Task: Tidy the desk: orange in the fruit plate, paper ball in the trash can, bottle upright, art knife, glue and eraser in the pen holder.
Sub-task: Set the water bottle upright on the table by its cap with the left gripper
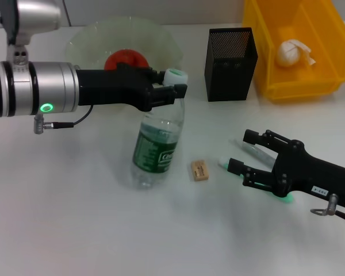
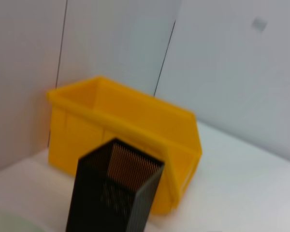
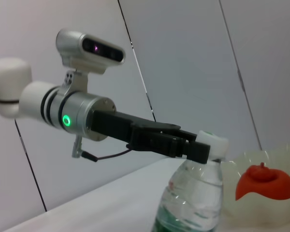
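Bottle (image 1: pixel 157 144) tilted w/ left tool (image 1: pixel 173 90) clamped on neck.

This looks like a robotics lab or test room made up as a desk. A bare white tabletop (image 1: pixel 75 230) stands against plain white wall panels (image 3: pixel 183 53) with thin dark seams. On it sits a staged set of props: a yellow plastic storage bin (image 1: pixel 302 52), a black mesh pen holder (image 1: pixel 230 56) and a clear fruit plate (image 1: pixel 92 40). 2 robot arms reach over it.
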